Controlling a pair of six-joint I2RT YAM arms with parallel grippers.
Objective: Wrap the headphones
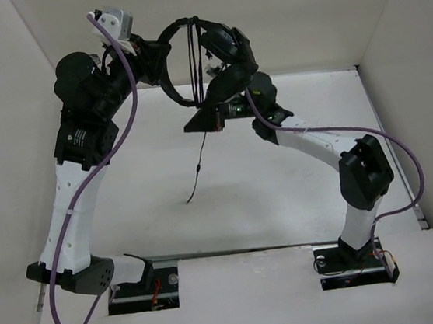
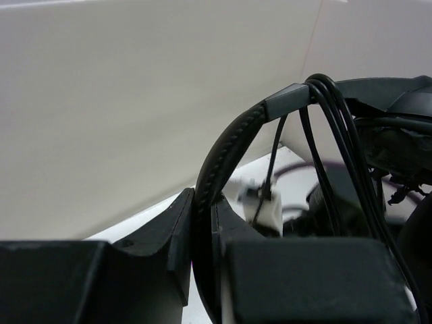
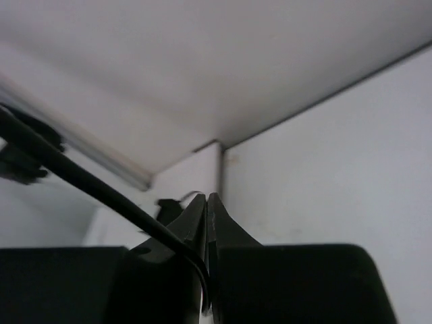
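While the arm bases sit at the near edge of the tabletop [image 1: 245, 206], the loose tail of the cable [image 1: 200, 152] hangs down farther out, over the middle. I cannot tell if its tip touches the tabletop. Farther back and high up, close to the back wall, the headphones [image 2: 233, 145] are held in the air. The left pincer [image 2: 202, 209] is clamped on the padded band [image 2: 206, 182]. The right pincer [image 3: 208, 202] is pinched together on the thin cable.

I think the headphones are light. The band looks firm with soft padding, so it is a good place to hold. The cable is thin and floppy, and likely a bit slippery. It should be held close to the band, so each loop sits snug, and not tugged hard.

Only the top view shows the hanging tail. The left wrist view shows best a few turns of cable lying over the band. Only the right wrist view shows the cable caught between that pincer's fingers.
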